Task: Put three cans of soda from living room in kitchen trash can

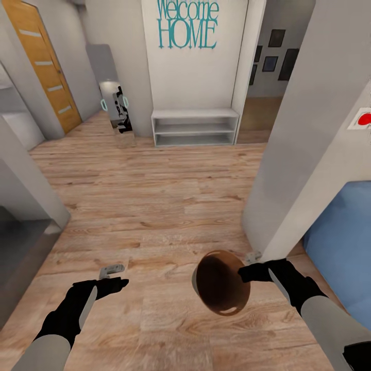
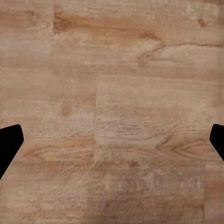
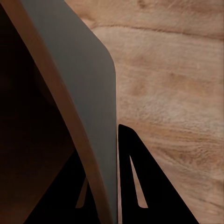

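From the head view we see a hallway with a wooden floor [image 1: 154, 206], a white shelf [image 1: 195, 127] under "Welcome HOME" lettering [image 1: 186, 24], and an orange door [image 1: 46, 64], while our right wrist view shows up close that the right gripper [image 3: 115, 186] is clamped on the wall of the tash can [image 3: 79, 93], one finger inside and one outside. Both our arms reach forward and low over the floor, the right gripper [image 1: 246, 272] holding the tash can [image 1: 222, 282] tipped so its brown inside faces us. The left gripper [image 1: 114, 282] holds nothing, and our left wrist view shows its fingertips [image 2: 9, 144] spread wide over bare boards.
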### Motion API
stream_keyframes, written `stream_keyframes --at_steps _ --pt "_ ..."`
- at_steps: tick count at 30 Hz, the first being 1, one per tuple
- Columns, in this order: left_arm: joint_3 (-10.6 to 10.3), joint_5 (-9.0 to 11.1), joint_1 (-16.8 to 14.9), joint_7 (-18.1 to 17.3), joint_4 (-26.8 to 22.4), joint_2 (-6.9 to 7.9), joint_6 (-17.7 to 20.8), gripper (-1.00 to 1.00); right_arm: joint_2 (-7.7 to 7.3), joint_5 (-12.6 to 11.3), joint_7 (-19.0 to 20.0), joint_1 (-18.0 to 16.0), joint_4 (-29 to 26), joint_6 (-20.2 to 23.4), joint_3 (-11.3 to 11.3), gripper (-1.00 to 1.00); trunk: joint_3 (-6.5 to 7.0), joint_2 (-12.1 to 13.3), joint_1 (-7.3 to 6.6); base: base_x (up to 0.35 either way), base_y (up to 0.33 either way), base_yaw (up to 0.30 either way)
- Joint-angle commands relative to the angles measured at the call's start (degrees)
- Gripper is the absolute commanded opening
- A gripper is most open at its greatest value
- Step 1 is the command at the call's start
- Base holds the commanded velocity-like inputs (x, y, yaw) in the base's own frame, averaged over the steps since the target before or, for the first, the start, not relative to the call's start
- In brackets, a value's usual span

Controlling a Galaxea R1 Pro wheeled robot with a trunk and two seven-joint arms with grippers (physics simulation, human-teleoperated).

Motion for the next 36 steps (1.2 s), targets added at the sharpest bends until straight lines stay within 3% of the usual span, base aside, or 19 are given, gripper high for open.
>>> stream_keyframes --at_steps 1,11,19,26,36 --pt "0.0 0.0 0.0 0.0 0.0 0.0 -0.1 1.0 0.03 -0.9 0.3 0.0 0.0 0.5 -0.1 -1.0 0.19 0.4 -0.23 0.0 0.0 0.0" --pt "-0.1 -0.2 0.0 0.2 0.0 0.0 -0.5 1.0 0.29 -0.9 0.3 0.0 0.0 9.5 0.0 -1.0 1.98 4.4 -2.42 0.0 0.0 0.0" --pt "-0.1 -0.1 0.3 0.1 -0.1 0.0 -2.4 1.0 0.5 -1.0 -0.2 0.0 0.2 11.7 0.1 -1.0 1.98 4.4 -2.42 0.0 0.0 0.0" --pt "-0.1 -0.1 1.4 0.0 -0.1 0.0 -6.6 1.0 0.74 -1.0 -0.5 0.0 0.3 15.4 0.3 -1.0 1.98 4.4 -2.42 -0.016 0.0 0.0" --pt "-0.2 -0.2 1.8 0.0 -0.1 -0.21 -8.1 1.0 0.85 -0.9 -0.5 0.0 0.3 16.5 0.2 -1.0 1.98 4.4 -2.42 -0.261 0.0 0.0"
